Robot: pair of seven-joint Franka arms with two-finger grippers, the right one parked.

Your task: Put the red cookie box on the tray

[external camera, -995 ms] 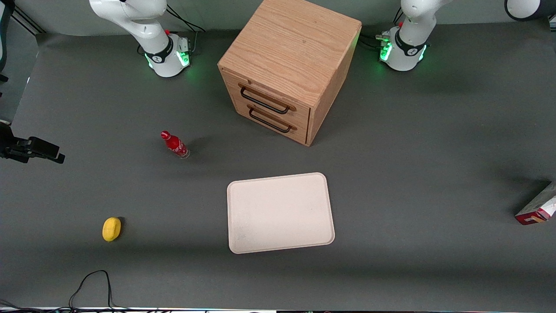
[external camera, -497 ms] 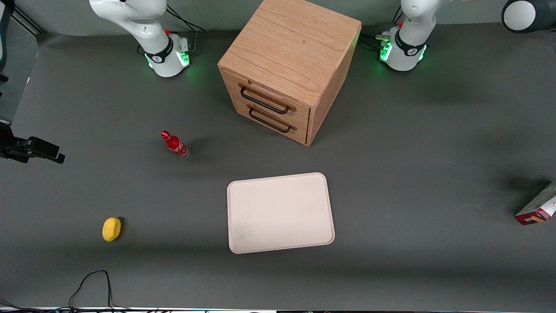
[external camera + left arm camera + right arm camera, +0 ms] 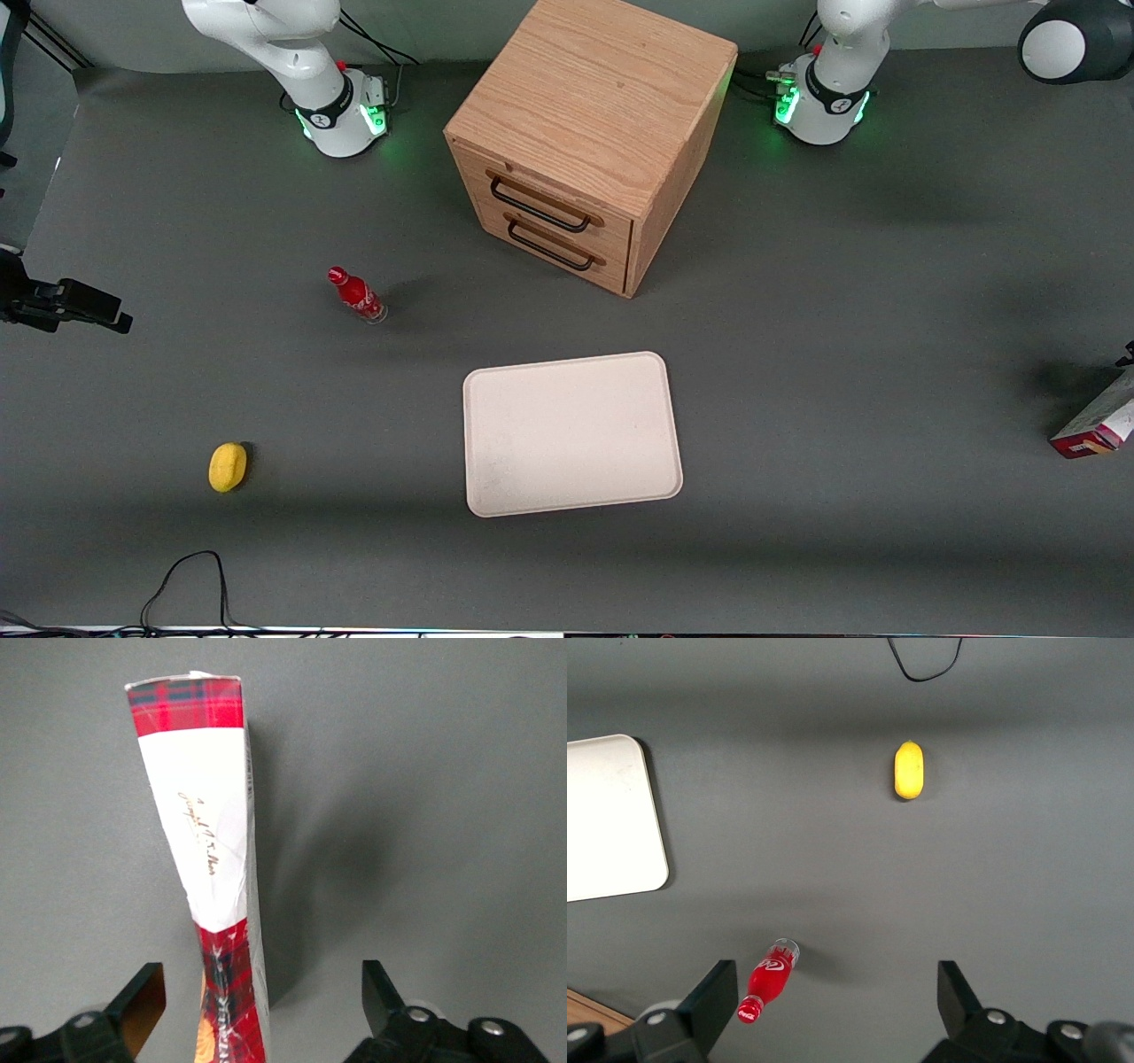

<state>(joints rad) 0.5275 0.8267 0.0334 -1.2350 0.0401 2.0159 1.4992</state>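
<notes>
Hovering above the red cookie box point(image 3: 213, 868), the left arm's end effector point(image 3: 257, 1010) has its fingers spread wide, one on each side of the box and touching nothing. That box stands at the working arm's end of the table point(image 3: 842, 310), well apart from the tray point(image 3: 571, 434). It looks like light, thin cardboard that would dent under a hard squeeze, so I'd pinch gently across the narrow faces near the middle. From the front only a corner of it shows, and of the end effector itself just a black fingertip is in sight there.
</notes>
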